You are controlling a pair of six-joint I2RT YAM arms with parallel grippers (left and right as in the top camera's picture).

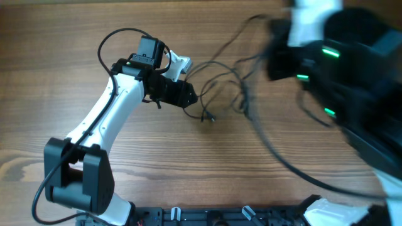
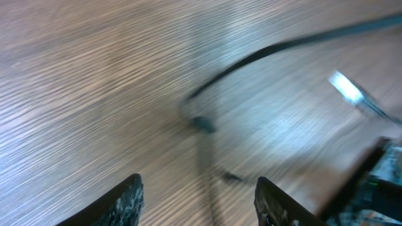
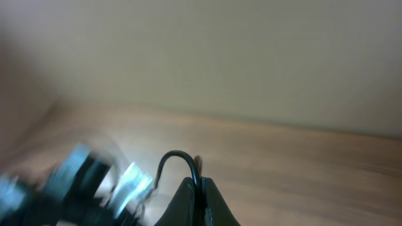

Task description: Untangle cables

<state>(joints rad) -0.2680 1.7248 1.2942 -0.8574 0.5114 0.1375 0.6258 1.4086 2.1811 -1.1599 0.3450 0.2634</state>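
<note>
Thin black cables [image 1: 229, 78] lie looped and crossed on the wooden table, with a small plug end [image 1: 207, 117] in front. My left gripper [image 1: 186, 95] is open just left of the tangle. In the left wrist view its fingers [image 2: 200, 191] hang apart above a blurred cable [image 2: 207, 182] that runs between them. My right gripper [image 1: 276, 59] is blurred at the far right, raised above the table. In the right wrist view its jaws [image 3: 201, 183] are shut on a thin black cable [image 3: 176, 157] that arches out of them.
A thicker black cable [image 1: 276, 157] runs from the right arm toward the front right. The right arm's dark body [image 1: 358, 75] fills the upper right corner. The left arm's base [image 1: 152, 215] stands at the front left.
</note>
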